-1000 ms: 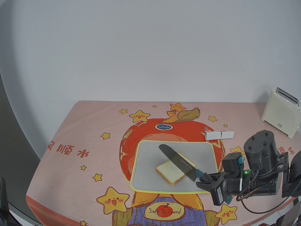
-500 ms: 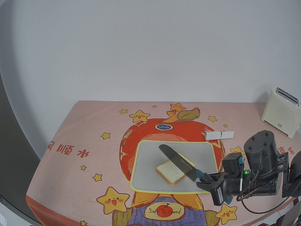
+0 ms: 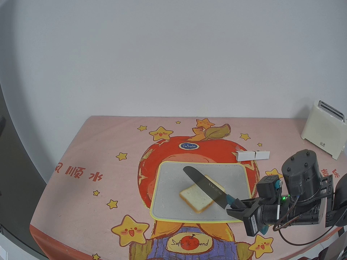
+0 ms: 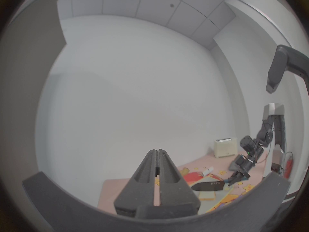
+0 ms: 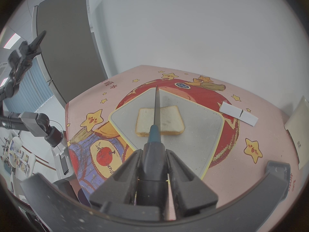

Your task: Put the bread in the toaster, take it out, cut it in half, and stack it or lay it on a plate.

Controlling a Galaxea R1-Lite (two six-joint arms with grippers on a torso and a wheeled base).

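Head view: bread (image 3: 193,198) on grey board (image 3: 169,194), pink table (image 3: 94,152), white wall (image 3: 180,55).

Soft, even light is coming down from overhead, rendering the wall (image 3: 173,47) a pale grey and the table (image 3: 108,156) evenly bright. The knife (image 3: 204,185) is laying only a faint, narrow shadow across the bread (image 3: 193,199), and the bread is edging the cutting board (image 3: 170,185) with a thin dark line on its near side. In the right wrist view a ceiling lamp (image 5: 11,41) is glowing white at the rim. Both wrist views are bulging like a fisheye, with black corners closing in around a round field; the head view is curving the table's edges and darkening along its left side
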